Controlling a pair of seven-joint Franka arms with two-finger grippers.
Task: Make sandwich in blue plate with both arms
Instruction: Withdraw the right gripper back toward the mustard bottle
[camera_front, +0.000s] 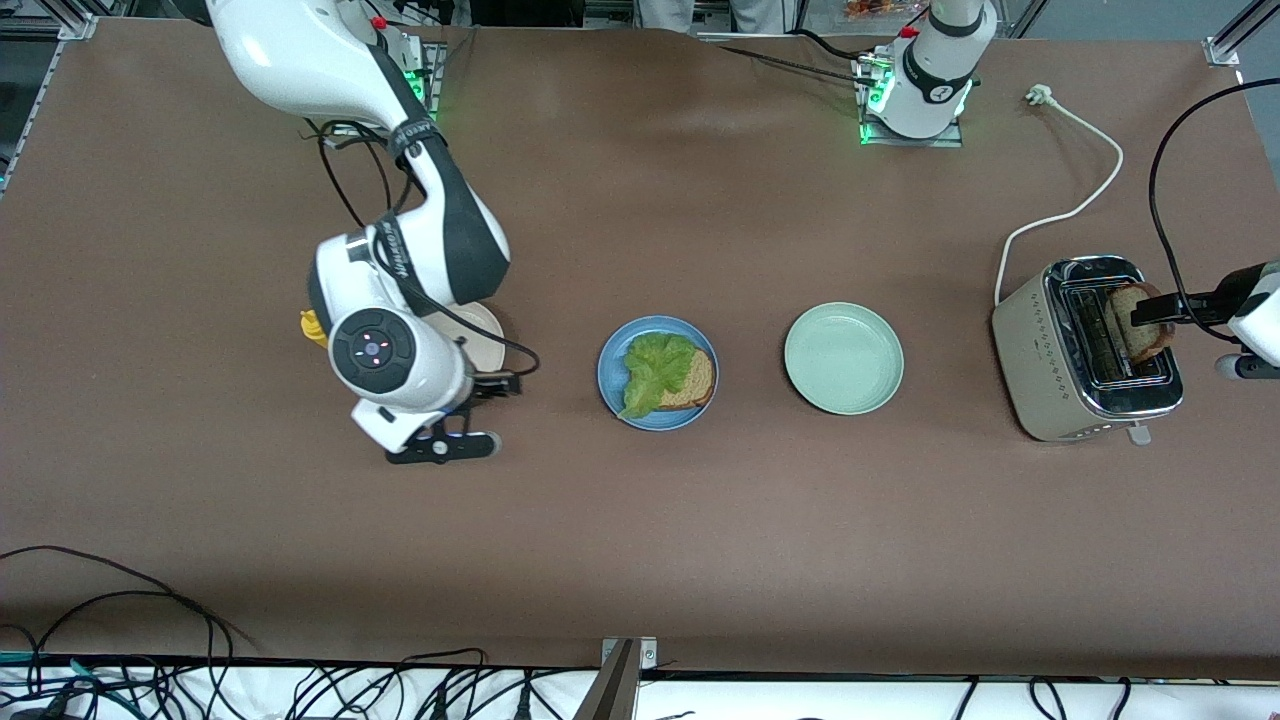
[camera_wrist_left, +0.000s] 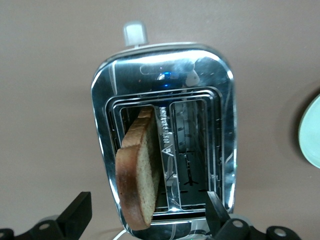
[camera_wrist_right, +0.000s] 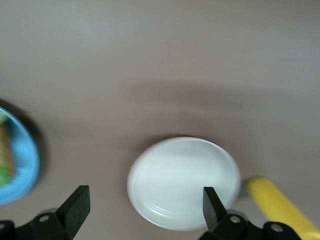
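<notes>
Left gripper hangs wide open over the silver toaster, straddling its brown bread slice, likely to lift it. Right gripper, also wide and empty, moves over the white plate. Mid-bench, the round blue plate holds bread under ruffled lettuce.

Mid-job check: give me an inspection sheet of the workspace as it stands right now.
Surface: brown table, bare between items.
Job's things: blue plate holds a bread slice topped with lettuce; second slice stands in the toaster.
Clutter: mint plate, white plate, yellow object.
Grippers: left gripper open over the toaster; right gripper open over the white plate.
Cables: toaster cord unplugged on the table.
Surroundings: loose cables along the table's near edge.
</notes>
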